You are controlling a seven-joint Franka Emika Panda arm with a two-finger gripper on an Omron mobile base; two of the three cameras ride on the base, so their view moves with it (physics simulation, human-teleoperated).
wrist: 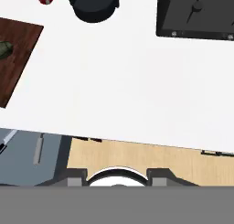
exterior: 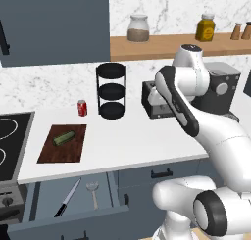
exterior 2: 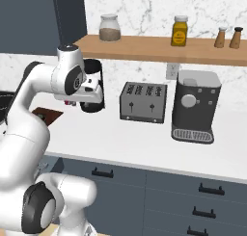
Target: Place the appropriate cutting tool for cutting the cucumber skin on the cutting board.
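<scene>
Peeler [exterior: 93,194] lies in the open drawer [exterior: 73,204] below the white counter [exterior: 127,141], its pale handle running toward the drawer front and its rounded grey loop head toward the counter edge, so the long axis goes front to back. One long knife [exterior: 67,198] lies just beside it on the left, apart from it, black handle toward the drawer front and silver blade slanting up and to the right. In the hand view the peeler handle [wrist: 39,149] shows as a pale bar in the drawer at lower left.

One cucumber [exterior: 63,138] rests on the single dark reddish-brown cutting board [exterior: 51,153], tilted diagonally with its right end farther back. The board sits on the counter between the stovetop [exterior: 12,141] and a black three-tier rack [exterior: 112,90]. One red can [exterior: 82,108] stands just left of the rack, behind the board.

Farther right stand one toaster [exterior 2: 143,102] and one coffee machine [exterior 2: 195,107]. The wooden shelf [exterior 2: 159,49] carries one glass jar [exterior 2: 110,28], one yellow bottle [exterior 2: 179,31] and two small shakers [exterior 2: 228,37].

The arm is raised over the counter, its hand above the bare stretch between the board and the toaster. The gripper [wrist: 119,178] holds nothing visible; its jaws stand apart.
</scene>
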